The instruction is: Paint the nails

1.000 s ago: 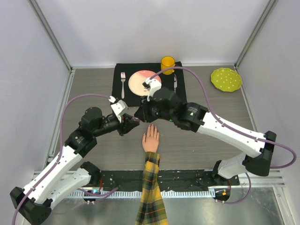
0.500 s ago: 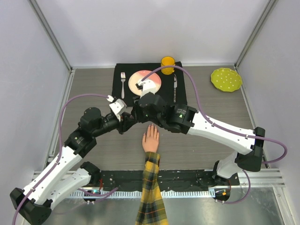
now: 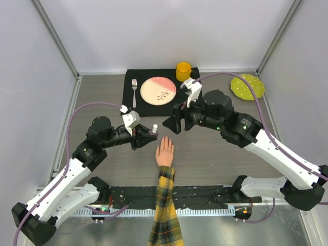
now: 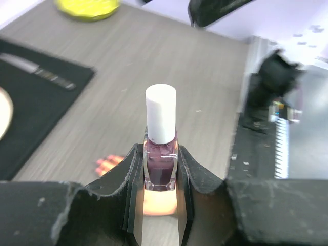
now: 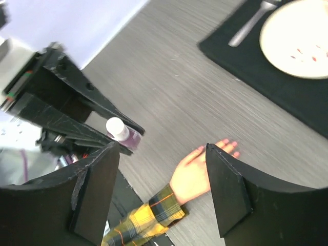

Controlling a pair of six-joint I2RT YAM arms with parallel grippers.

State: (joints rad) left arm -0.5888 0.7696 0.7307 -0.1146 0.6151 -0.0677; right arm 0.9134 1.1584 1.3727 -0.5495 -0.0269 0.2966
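Note:
A pale mannequin hand (image 3: 165,152) in a yellow-black plaid sleeve lies palm down near the table's front; its nails (image 3: 165,138) point toward the placemat. My left gripper (image 3: 145,134) is shut on a small purple polish bottle (image 3: 150,132), white cap (image 3: 155,126) on, just left of the fingers. In the left wrist view the bottle (image 4: 160,165) stands upright between the pads, pink fingertips (image 4: 107,163) beyond. My right gripper (image 3: 173,121) hangs open and empty above the fingertips. Its wrist view shows the hand (image 5: 190,175), nails (image 5: 230,146) and bottle (image 5: 127,135) below.
A black placemat (image 3: 132,102) at the back holds a fork (image 3: 135,91), a pink-white plate (image 3: 158,89) and a knife. A yellow cup (image 3: 183,70) stands behind it, a green dotted plate (image 3: 247,86) at the back right. A black rail (image 3: 205,195) runs along the near edge.
My right gripper has opened and pulled away from the bottle's cap, back to the right. The cap stays on the bottle. The left arm has moved a little.

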